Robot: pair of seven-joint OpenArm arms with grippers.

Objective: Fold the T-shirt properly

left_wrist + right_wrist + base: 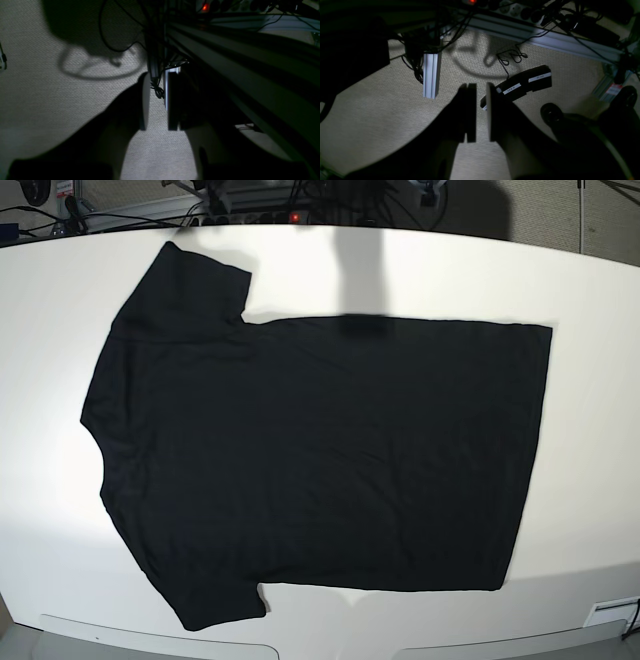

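The black T-shirt (320, 450) lies flat and spread out on the white table (590, 290) in the base view, plain side up, collar and sleeves to the left, hem to the right. No arm shows in the base view. My left gripper (157, 100) hangs over the carpet floor beside the table frame, jaws a narrow gap apart and empty. My right gripper (481, 110) also hangs over the carpet, jaws a narrow gap apart and empty. The T-shirt is in neither wrist view.
An aluminium frame rail (240, 65) runs close on the right of the left gripper. An aluminium post (431, 75), loose cables (510, 58), a black labelled box (527, 82) and a chair castor (551, 113) stand on the carpet. A power strip with a red light (292, 217) lies behind the table.
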